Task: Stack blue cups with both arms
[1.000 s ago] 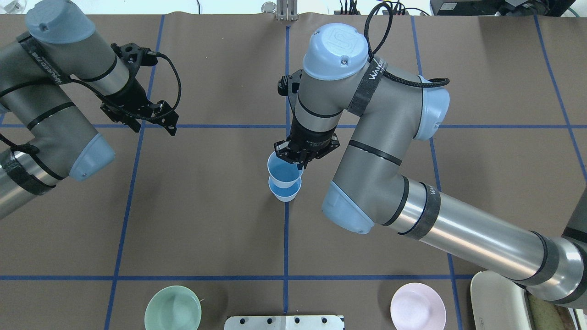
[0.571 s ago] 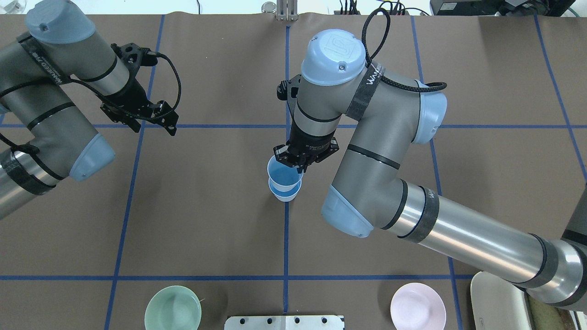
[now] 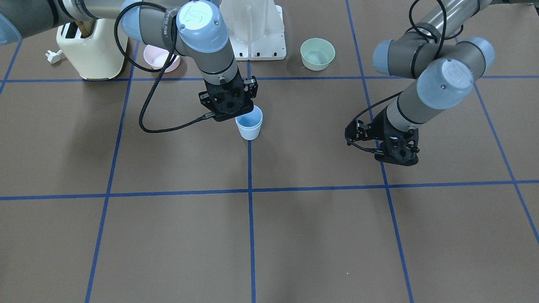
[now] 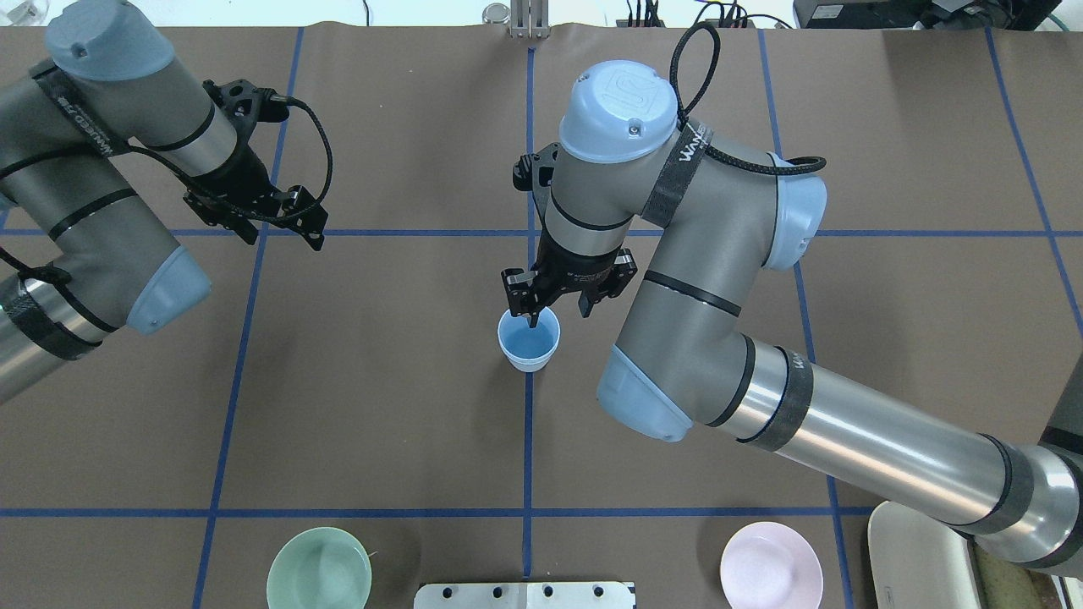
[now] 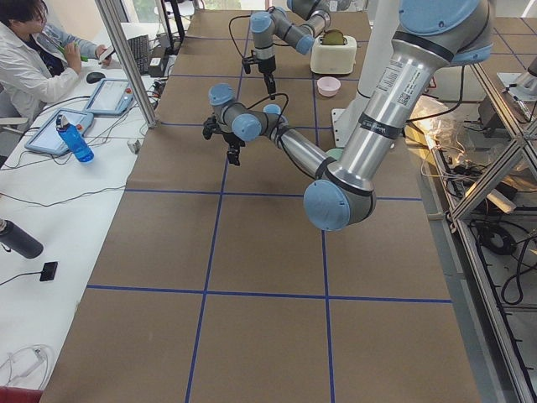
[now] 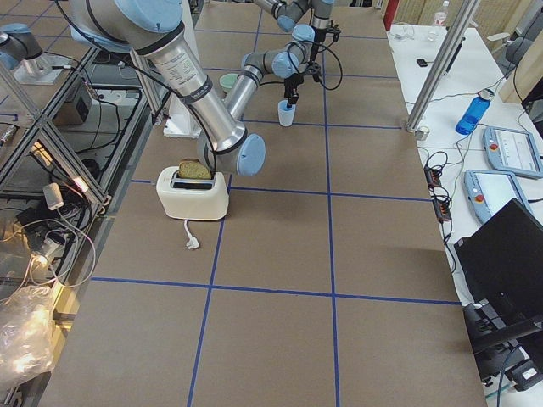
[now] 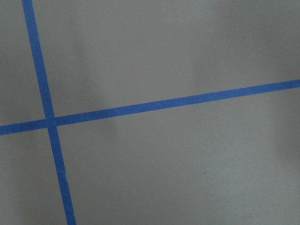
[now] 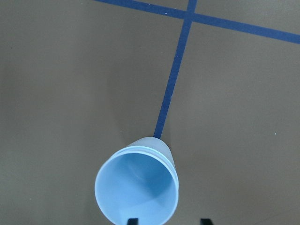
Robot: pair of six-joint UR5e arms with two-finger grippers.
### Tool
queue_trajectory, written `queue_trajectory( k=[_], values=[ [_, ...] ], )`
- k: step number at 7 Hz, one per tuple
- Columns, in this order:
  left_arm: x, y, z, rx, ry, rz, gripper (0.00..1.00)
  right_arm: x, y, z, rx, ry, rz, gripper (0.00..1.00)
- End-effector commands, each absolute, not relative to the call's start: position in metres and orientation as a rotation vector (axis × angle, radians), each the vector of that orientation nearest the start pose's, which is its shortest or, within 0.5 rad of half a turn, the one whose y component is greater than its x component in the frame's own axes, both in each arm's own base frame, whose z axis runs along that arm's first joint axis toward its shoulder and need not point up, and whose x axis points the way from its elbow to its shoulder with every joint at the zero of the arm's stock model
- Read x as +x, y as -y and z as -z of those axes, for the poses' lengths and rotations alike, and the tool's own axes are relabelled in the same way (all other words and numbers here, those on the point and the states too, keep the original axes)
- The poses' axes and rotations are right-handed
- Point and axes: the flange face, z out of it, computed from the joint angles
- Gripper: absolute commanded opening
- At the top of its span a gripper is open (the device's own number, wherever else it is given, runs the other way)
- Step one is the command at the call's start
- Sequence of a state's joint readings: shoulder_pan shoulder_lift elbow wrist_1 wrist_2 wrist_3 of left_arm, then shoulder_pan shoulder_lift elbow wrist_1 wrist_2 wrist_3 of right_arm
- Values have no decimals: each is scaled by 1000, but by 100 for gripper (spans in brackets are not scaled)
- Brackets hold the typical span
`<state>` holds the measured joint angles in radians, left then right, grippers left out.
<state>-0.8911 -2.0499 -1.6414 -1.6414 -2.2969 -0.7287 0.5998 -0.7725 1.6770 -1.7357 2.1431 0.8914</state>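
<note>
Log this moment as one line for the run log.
blue cups: nested, upright | right gripper: open, over rim | left gripper: open, empty, far off

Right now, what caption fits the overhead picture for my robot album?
Right hand open over the nested blue cups on the centre line; left hand hovers off to the side, empty.

Embossed "UR" logo on the pale blue joint cap (image 4: 622,93) of the right arm (image 4: 719,254), white lettering starting "WAY" on its black strap (image 4: 682,150), similar white lettering, not clearly legible, on the left arm (image 4: 85,203) strap (image 4: 80,118).
</note>
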Motion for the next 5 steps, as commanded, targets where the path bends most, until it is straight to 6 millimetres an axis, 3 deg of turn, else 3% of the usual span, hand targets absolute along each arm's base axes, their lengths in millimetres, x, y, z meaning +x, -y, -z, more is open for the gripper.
queue_trajectory(
  k=[1,3,4,5],
  values=[
    [352,556,-338,2,-916,-169,97,-487,457,-135,30,932,266,100],
    [322,575,-344,65,-907,-229,98,-401,502,-166,69,932,148,100],
    [285,595,-360,92,-891,-217,98,-349,536,-184,103,905,53,100],
    [251,605,-378,136,-871,-251,98,-303,555,-208,121,877,-21,100]
  ],
)
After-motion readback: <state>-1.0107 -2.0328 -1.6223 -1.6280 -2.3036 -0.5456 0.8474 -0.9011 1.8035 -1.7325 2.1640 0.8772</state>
